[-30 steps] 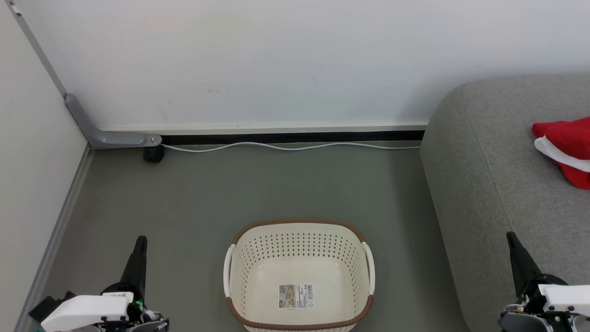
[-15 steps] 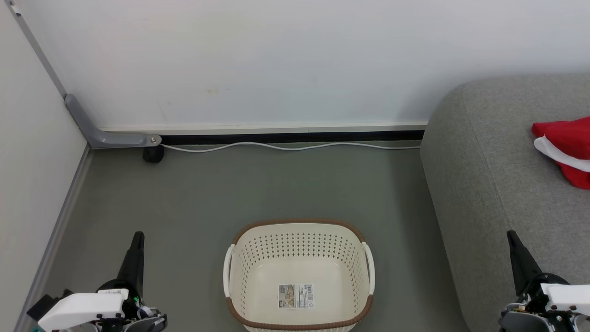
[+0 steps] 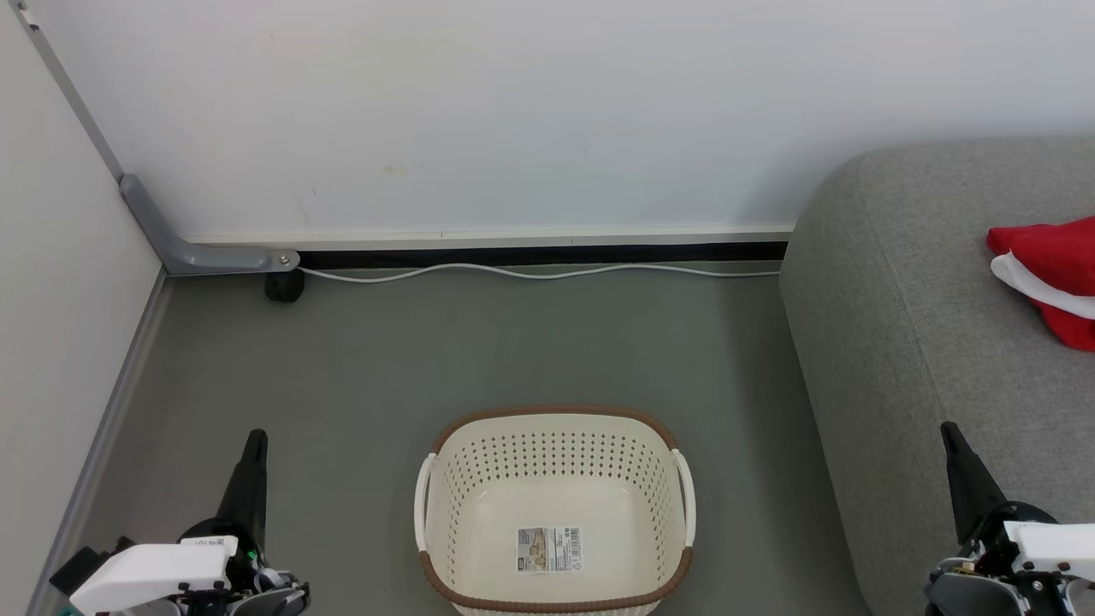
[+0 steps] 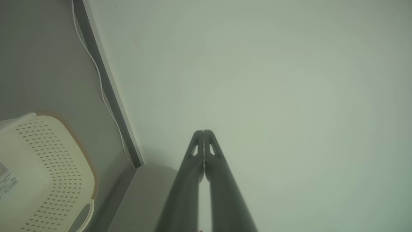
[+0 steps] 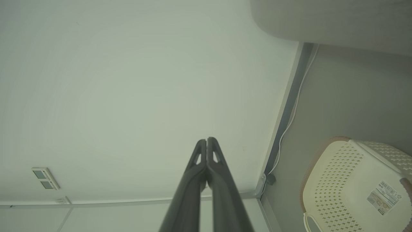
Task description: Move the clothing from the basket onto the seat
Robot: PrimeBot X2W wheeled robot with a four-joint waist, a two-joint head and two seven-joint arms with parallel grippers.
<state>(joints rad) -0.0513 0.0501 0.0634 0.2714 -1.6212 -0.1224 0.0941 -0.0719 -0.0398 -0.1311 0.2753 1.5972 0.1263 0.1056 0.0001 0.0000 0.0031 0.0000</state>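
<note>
Cut off at the edges, too small to read

Beyond the right hand (image 3: 949, 432), the clothing (image 3: 1045, 257) runs off the picture's right edge, so we cannot tell its full shape; the seat (image 3: 898, 342) under it is cut by that edge and the bottom one. Between the right hand and the left hand (image 3: 255, 441), the basket (image 3: 556, 411) loses the outer wall below its near rim to the bottom edge, and the sticker (image 3: 548, 549) on its floor is too small for us to read.

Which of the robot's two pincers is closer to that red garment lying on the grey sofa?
The right. The right pincer is at the sofa, just below the red garment in the head view; the left pincer is far off, past the basket.
</note>
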